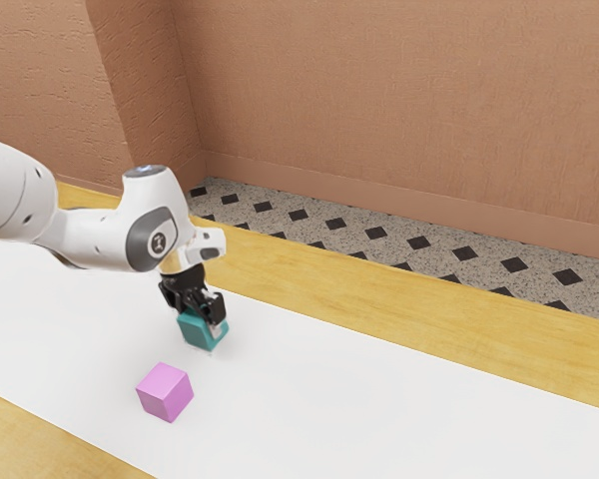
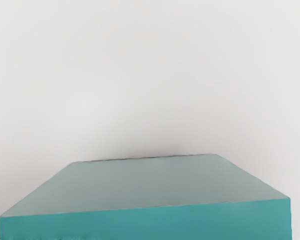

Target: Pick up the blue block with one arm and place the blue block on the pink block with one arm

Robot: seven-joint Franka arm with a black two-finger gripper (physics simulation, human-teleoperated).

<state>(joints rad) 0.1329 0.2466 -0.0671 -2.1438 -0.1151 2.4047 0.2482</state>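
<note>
Blue block (image 1: 200, 332): is gripped from two sides by the jaws of the gripper (image 1: 206, 319), low over the white tabletop (image 1: 379, 399). Pink block (image 1: 165, 391): is seated on the tabletop nearby, apart from it.

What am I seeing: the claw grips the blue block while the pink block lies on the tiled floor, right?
Not quite. The claw grips the blue block, but the pink block lies on the white table instead, as the exterior view shows.
</note>
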